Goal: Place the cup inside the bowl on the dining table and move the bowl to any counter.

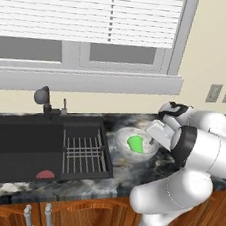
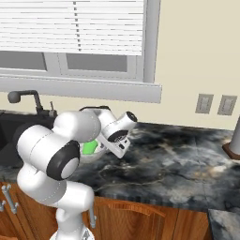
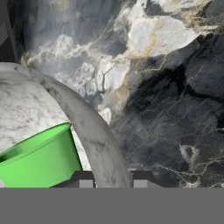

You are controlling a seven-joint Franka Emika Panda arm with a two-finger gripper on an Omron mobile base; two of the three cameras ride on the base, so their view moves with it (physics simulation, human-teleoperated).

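The pale speckled bowl [image 1: 125, 138] is on the dark marbled counter [image 1: 127, 178], just right of the sink. The green cup [image 1: 136, 144] lies tilted inside it. My gripper [image 1: 152, 141] is at the bowl's right rim. In the hand view the two fingertips [image 3: 83, 180] stand either side of the bowl's rim [image 3: 89, 127], shut on it, with the cup [image 3: 39, 162] to the left inside the bowl. From the right base view my arm hides most of the bowl [image 2: 95, 157]; part of the cup [image 2: 89, 147] shows beside the gripper [image 2: 106, 144]. The dining table is out of view.
A black sink [image 1: 25, 147] with a wire rack [image 1: 82, 154] and a tap [image 1: 44, 99] lies left of the bowl. A small red thing [image 1: 45, 175] sits in the sink. Open counter [image 2: 178, 154] stretches right, up to a brown-based object [image 2: 233, 143]. The wall and window sill stand close behind.
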